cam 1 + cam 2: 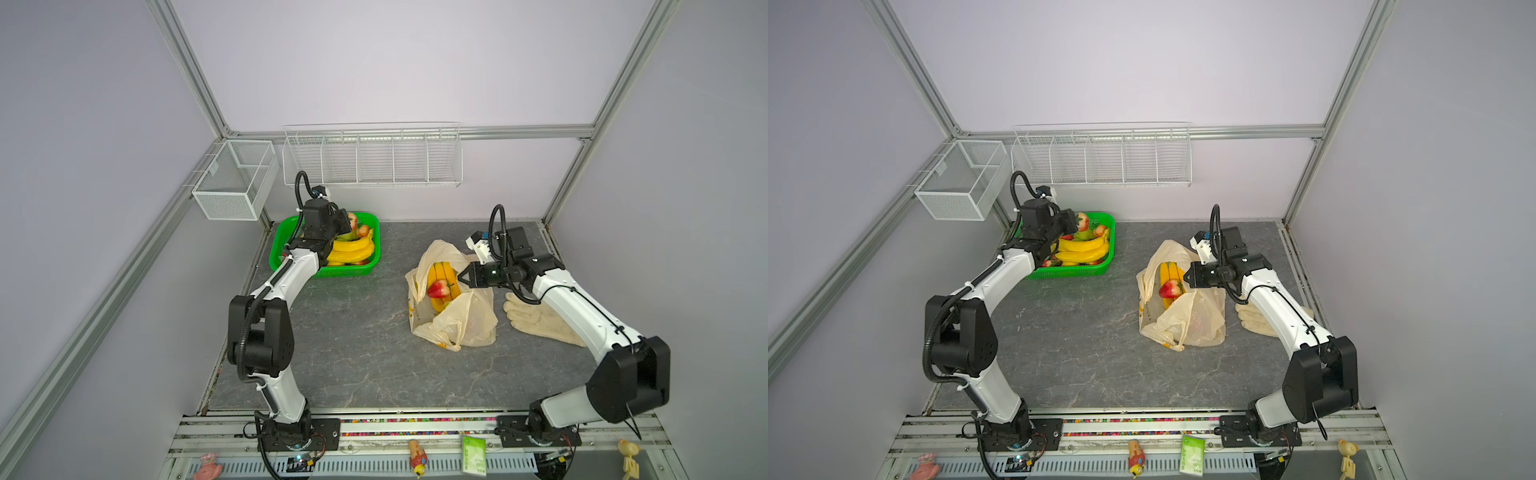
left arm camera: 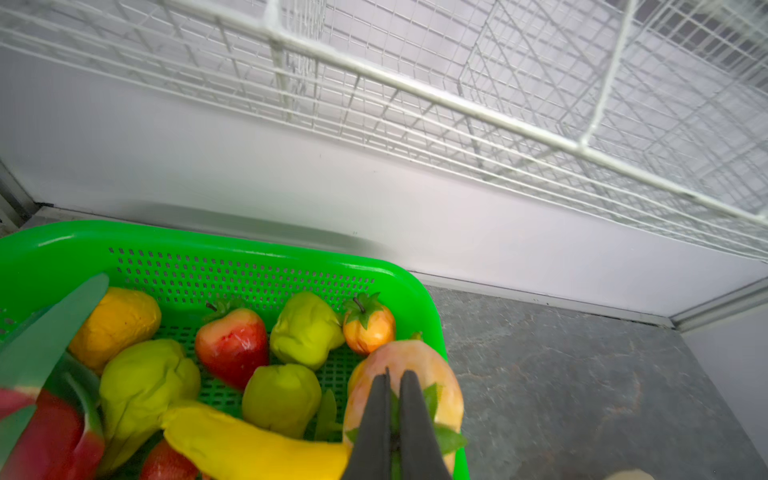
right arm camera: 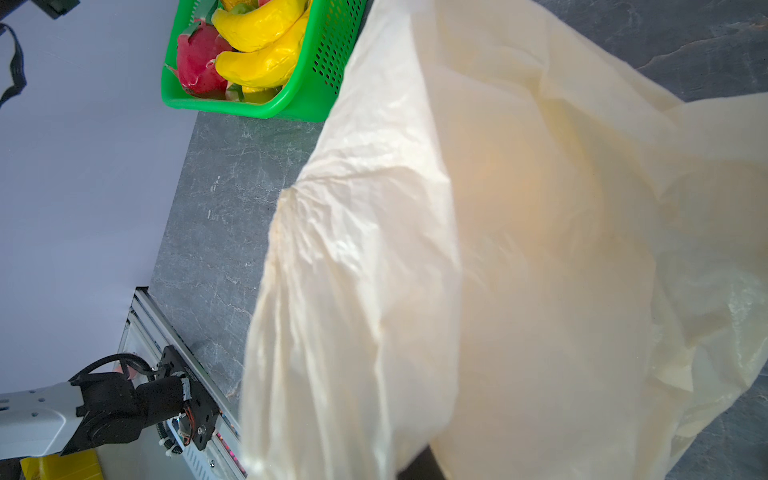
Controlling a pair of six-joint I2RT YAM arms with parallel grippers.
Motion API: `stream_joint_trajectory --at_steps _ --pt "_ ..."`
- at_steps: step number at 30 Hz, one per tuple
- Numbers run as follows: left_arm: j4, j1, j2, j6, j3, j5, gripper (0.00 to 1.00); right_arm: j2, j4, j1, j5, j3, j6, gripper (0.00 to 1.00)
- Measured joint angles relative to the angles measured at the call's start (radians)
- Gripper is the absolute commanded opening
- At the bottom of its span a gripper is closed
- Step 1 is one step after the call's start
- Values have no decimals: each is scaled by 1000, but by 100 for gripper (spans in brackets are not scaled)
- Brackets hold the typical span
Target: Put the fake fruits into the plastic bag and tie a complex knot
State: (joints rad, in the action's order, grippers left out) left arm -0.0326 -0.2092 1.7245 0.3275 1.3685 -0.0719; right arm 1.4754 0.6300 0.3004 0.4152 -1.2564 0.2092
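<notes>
Left wrist view is showing the left gripper (image 2: pixel 396 380) up above the green basket (image 2: pixel 208 237), by the basket wall that is facing the bag. Its two fingers (image 2: pixel 376 415) are squeezed almost together. They seem to be pinching the green leaf (image 2: pixel 432 399) on a pink-orange fruit (image 2: pixel 415 361) that is hanging lifted above the basket. This fruit is hanging long-ways in the same line as the fingers. Green pears (image 2: pixel 305 328) are sitting below in the basket.

In a top view the plastic bag (image 1: pixel 473 320) is lying well apart from the basket, over on the right arm's side. The right gripper (image 1: pixel 460 277) is pinched shut on the bag's rim, on the side far from the basket, so the mouth is gaping open. A banana bunch (image 1: pixel 440 270) and a strawberry (image 1: pixel 437 289) are already lying inside.

I am thinking the left arm, being nearer, is needing to carry the fruit sideways from the basket to that open mouth.
</notes>
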Motion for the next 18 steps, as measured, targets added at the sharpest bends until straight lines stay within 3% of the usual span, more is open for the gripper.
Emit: stream_joint_trajectory --at_steps 7,12,18 --pt "-94 -45 -277 60 -304 -50 0 0 0 0 -4 0 0 6" --pt "-129 -176 -465 96 -472 -56 0 0 0 -1 -8 0 0 6" --pt "-145 -296 -575 122 -552 -41 0 0 0 -1 -19 0 -5 6"
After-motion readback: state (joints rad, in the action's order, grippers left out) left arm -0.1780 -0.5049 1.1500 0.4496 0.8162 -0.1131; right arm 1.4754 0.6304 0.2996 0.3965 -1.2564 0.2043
